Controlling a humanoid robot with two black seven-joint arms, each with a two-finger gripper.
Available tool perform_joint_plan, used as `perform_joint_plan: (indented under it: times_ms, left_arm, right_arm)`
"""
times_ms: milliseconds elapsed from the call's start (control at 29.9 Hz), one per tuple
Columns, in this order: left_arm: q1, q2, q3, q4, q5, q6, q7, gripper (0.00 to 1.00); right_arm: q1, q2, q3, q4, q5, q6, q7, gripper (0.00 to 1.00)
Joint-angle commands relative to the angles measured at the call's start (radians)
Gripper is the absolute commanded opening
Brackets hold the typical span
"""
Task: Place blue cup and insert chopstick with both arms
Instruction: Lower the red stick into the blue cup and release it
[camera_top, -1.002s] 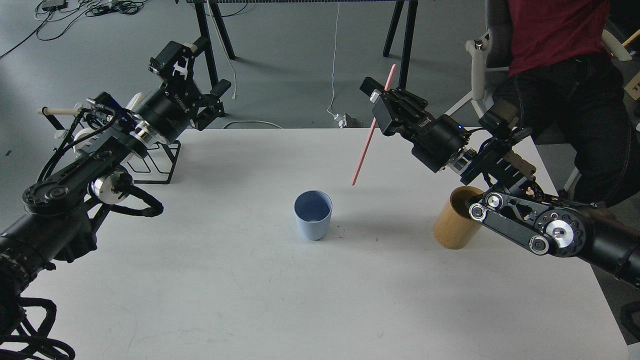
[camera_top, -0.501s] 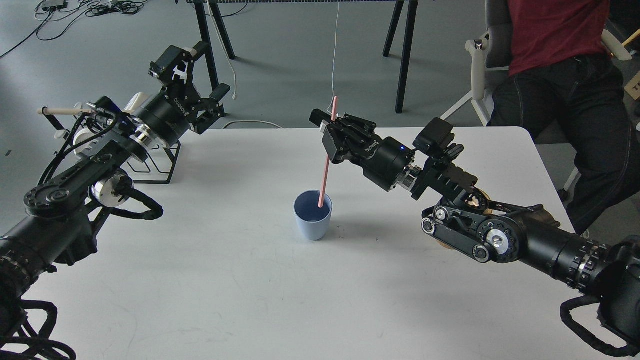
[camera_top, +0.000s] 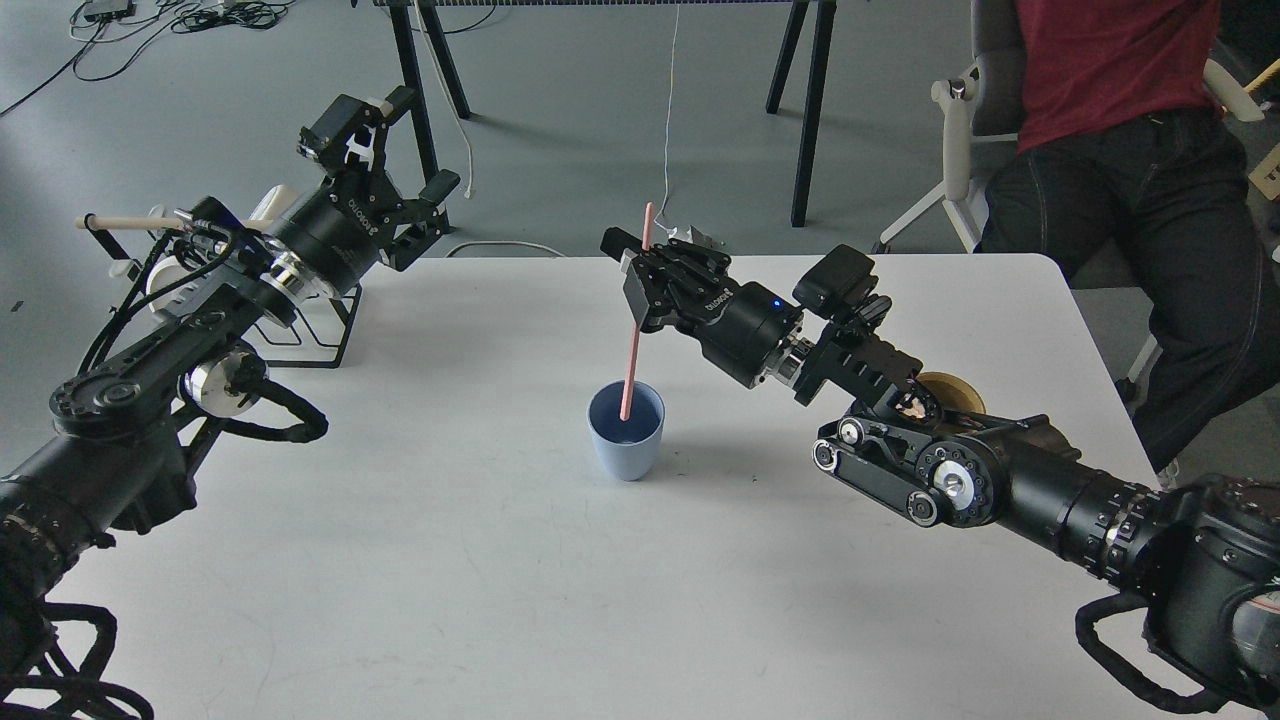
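The light-blue cup (camera_top: 626, 430) stands upright near the middle of the white table (camera_top: 450, 580). My right gripper (camera_top: 640, 272) is above and just behind the cup and is shut on the pink chopstick (camera_top: 632, 340). The stick hangs nearly upright, and its lower end is inside the cup's mouth. My left gripper (camera_top: 372, 122) is raised over the table's far left corner, well away from the cup. It is open and empty.
A black wire rack (camera_top: 310, 330) with white mugs and a pale wooden rod (camera_top: 115, 221) stands at the far left behind my left arm. The tan wooden holder (camera_top: 950, 388) is mostly hidden behind my right arm. A seated person (camera_top: 1120, 130) is at the far right.
My right gripper has carried the chopstick left, from over the table's right side to above the cup, and its tip has gone down into the cup. The left arm has barely moved.
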Motion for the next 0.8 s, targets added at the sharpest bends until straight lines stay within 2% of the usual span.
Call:
perform_joint_plan:
  times_ms: [0, 334, 601, 702, 768]
  left_arm:
    - [0.0, -0.002, -0.001, 0.0, 0.0, 0.0, 0.0, 0.99]
    - [0.0, -0.002, -0.001, 0.0, 0.0, 0.0, 0.0, 0.99]
    - [0.006, -0.002, -0.001, 0.0, 0.0, 0.0, 0.0, 0.99]
    - [0.006, -0.002, -0.001, 0.0, 0.0, 0.0, 0.0, 0.99]
    - [0.006, -0.002, -0.001, 0.0, 0.0, 0.0, 0.0, 0.99]
  right_arm:
    - [-0.002, 0.013, -0.013, -0.022, 0.0, 0.0, 0.0, 0.0]
    - [-0.003, 0.035, -0.028, -0.071, 0.0, 0.0, 0.0, 0.01]
    - [-0.011, 0.035, -0.062, -0.117, 0.005, 0.0, 0.0, 0.07]
    - [-0.014, 0.035, -0.06, -0.117, 0.008, 0.0, 0.0, 0.16]
    - [-0.012, 0.035, -0.059, -0.115, 0.014, 0.0, 0.0, 0.31]
